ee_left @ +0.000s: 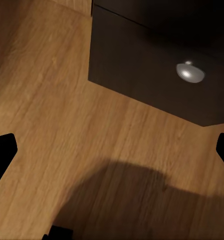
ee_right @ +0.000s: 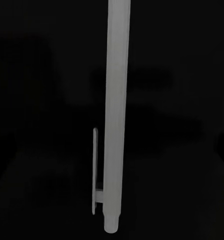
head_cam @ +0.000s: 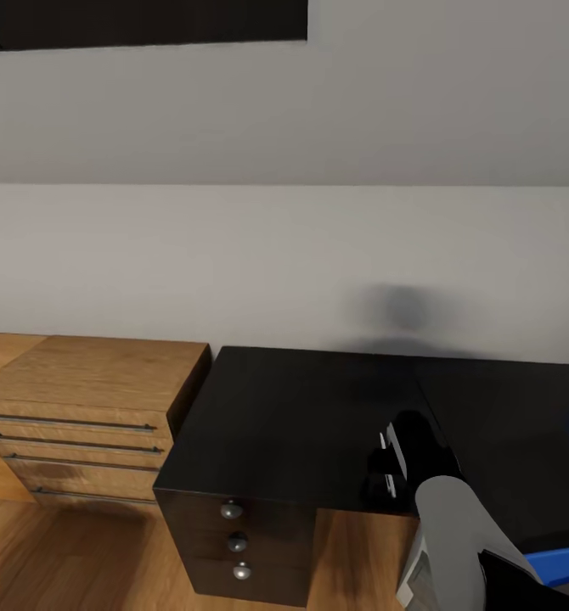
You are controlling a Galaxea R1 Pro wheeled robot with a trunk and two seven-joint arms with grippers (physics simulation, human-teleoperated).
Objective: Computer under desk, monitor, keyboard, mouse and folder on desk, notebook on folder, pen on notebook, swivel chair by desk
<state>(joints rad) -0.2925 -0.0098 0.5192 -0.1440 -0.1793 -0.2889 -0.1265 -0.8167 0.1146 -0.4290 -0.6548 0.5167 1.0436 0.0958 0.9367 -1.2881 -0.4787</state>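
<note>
While the right gripper [head_cam: 392,467] hovers over the desk's [head_cam: 301,416] front edge, the pen [ee_right: 116,115] lies lengthwise between its fingers, not pinched. Left gripper [ee_left: 112,150], spread, faces the floor [ee_left: 46,100]. Judged step: reaching for the pen; next, locating notebook.

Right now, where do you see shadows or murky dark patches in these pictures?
Head view: a soft blurred shadow falls on the wall above the desk. Left wrist view: a broad shadow darkens the wooden floor. Right wrist view: nearly black, with just the pale pen standing out.
</note>
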